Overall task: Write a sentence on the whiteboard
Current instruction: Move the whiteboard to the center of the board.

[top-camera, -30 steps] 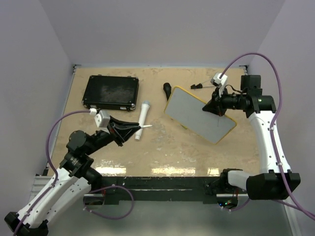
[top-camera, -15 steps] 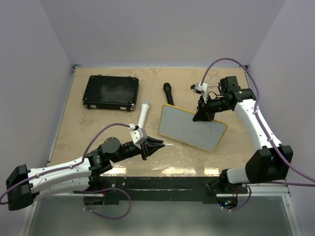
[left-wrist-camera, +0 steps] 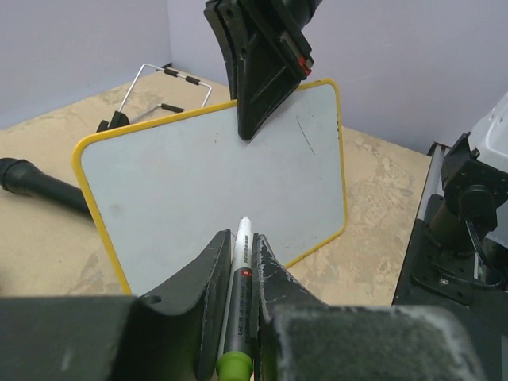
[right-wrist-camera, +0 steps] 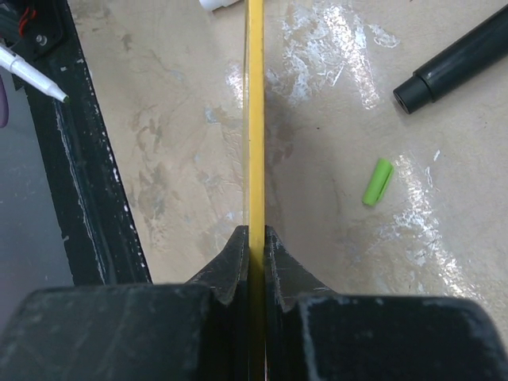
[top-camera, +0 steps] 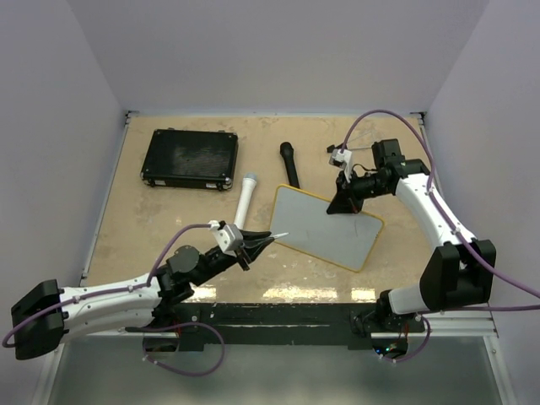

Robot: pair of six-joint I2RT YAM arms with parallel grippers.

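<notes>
The whiteboard (top-camera: 325,226), white with a yellow rim, is held tilted over the table. My right gripper (top-camera: 344,198) is shut on its far edge; the right wrist view shows the rim (right-wrist-camera: 255,119) edge-on between the jaws of the right gripper (right-wrist-camera: 255,234). My left gripper (top-camera: 257,245) is shut on a marker (left-wrist-camera: 240,262) with a white tip and green end. The tip is over the board's near left corner. The board (left-wrist-camera: 198,175) bears only one thin dark stroke (left-wrist-camera: 305,135); no sentence shows.
A black case (top-camera: 190,158) lies at the back left. A black cylinder (top-camera: 290,163) lies behind the board's left end and a white cylinder (top-camera: 245,199) lies left of the board. A green cap (right-wrist-camera: 378,181) lies on the table beneath the board. A wire stand (left-wrist-camera: 171,75) stands behind the board.
My right arm has carried the board left and toward the near edge. My left arm has swung right and stretched out, bringing the marker tip past the board's left edge.
</notes>
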